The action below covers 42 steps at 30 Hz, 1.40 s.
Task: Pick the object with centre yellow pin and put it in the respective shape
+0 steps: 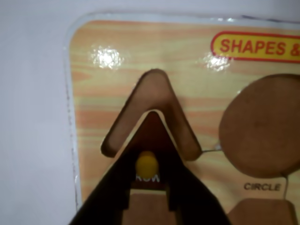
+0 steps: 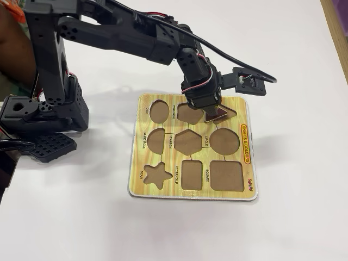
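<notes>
- Wrist view, bottom centre: tool (image 1: 147,180), dark plastic fingers narrowed around the yellow knob (image 1: 146,162) of the triangle piece (image 1: 152,131); it is gripping the piece by that knob.
- Triangle piece: flat dark-brown wood, rounded apex, pale edge, small pale lettering just under the knob. It overlaps the lower part of the triangular recess (image 1: 154,86); apex points toward the recess apex. It is not seated.
- Recess: brown bottom, rounded corners, cut into the puzzle board (image 1: 93,79). Board is glossy yellow-orange wood-grain print with glare spots and a rounded pale rim.
- Right of frame in the wrist view: round circle recess (image 1: 260,126), matte brown, with "CIRCLE" printed below it. Upper right: a red-bordered yellow label reading "SHAPES &".
- Fixed view: worktop (image 2: 304,206) is plain white, smooth, evenly lit; board (image 2: 250,185) lies flat at centre.
- Board cutouts in the fixed view: star (image 2: 157,174), two rectangular ones along the near edge, rounder and polygonal ones behind.
- Tool (image 2: 209,111) sits over the board's far edge, piece (image 2: 218,113) under it.
- Far left: black arm base (image 2: 46,117) at the worktop edge, cable looping over the arm.
</notes>
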Each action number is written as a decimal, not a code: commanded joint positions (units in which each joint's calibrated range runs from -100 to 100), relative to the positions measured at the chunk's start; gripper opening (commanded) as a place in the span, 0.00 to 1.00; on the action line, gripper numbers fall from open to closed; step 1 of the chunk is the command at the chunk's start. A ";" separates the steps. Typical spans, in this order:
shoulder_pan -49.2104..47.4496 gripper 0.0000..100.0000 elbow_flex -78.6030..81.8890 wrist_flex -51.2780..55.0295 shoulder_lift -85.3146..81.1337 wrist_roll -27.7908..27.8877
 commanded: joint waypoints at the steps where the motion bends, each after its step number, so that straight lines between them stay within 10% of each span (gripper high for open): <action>1: -0.12 0.01 -1.17 -0.74 -3.50 0.14; 42: 0.67 0.01 -6.47 -0.74 0.60 0.30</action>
